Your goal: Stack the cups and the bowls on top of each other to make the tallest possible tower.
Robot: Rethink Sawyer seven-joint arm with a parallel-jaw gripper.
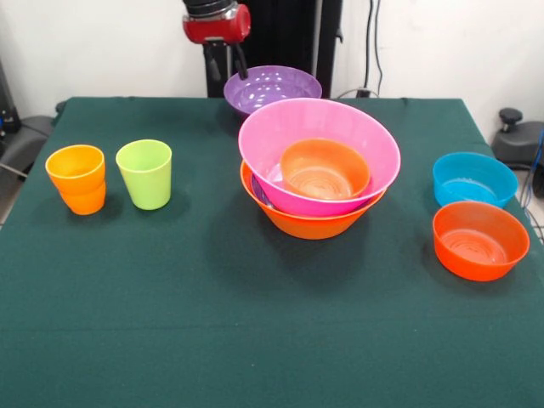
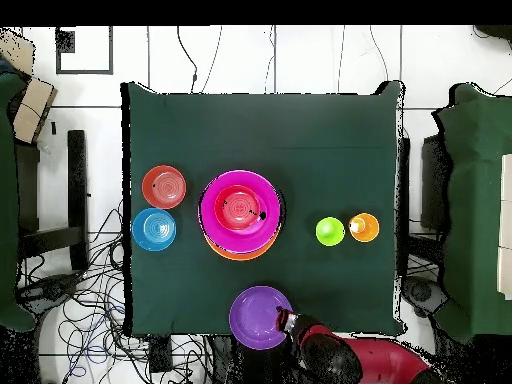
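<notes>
The tower (image 1: 316,183) stands mid-table. Its base is the large yellow-orange bowl (image 1: 310,224), with a sliver of a purple bowl (image 1: 258,192) above it. The pink bowl (image 1: 319,119) tilts on top, with a small red-orange bowl (image 1: 325,170) inside. The second purple bowl (image 1: 272,89) sits at the table's far edge. My gripper (image 1: 226,66) is open, its jaws either side of that bowl's left rim. In the overhead view the gripper (image 2: 288,322) is at the purple bowl's (image 2: 256,317) right rim. The orange cup (image 1: 76,178) and green cup (image 1: 144,174) stand left. The small lime-green bowl is out of view.
A blue bowl (image 1: 473,178) and a red-orange bowl (image 1: 480,240) sit side by side at the right of the green table (image 1: 170,323). In the overhead view they lie left of the tower (image 2: 238,212). Cables and chairs surround the table.
</notes>
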